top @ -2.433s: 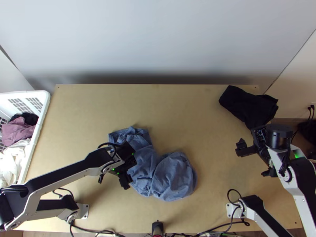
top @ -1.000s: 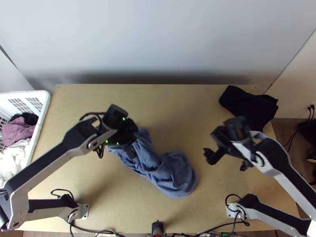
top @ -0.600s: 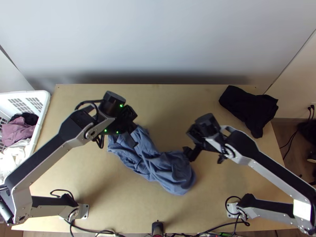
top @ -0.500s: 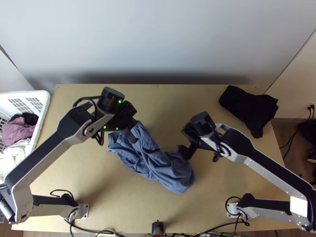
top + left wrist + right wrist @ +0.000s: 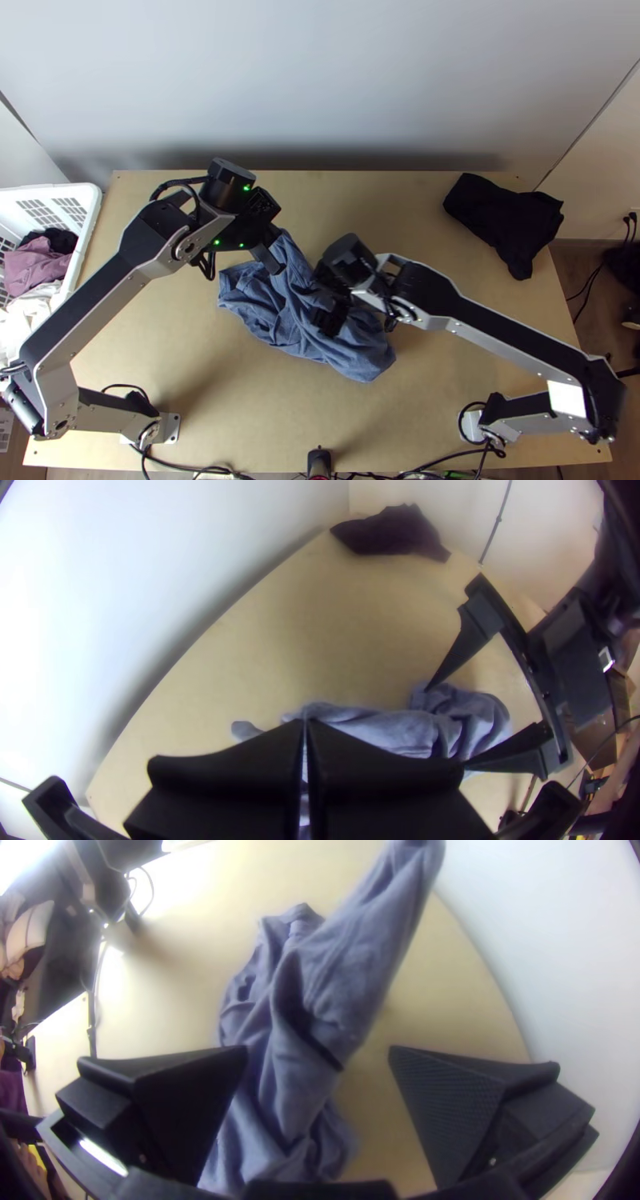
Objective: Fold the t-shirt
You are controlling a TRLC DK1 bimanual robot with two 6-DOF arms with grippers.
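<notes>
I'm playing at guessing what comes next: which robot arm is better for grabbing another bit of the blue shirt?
The right, I think. The right gripper is open above the rumpled shirt, while the left gripper is busy, shut on the shirt's lifted end.

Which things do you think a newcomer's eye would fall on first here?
First, probably, the rumpled blue t-shirt on the table, one end drawn up in the closed left tool. The right tool hangs over the shirt, fingers wide apart. After that, the black cloth at the table's far right corner stands out.
</notes>
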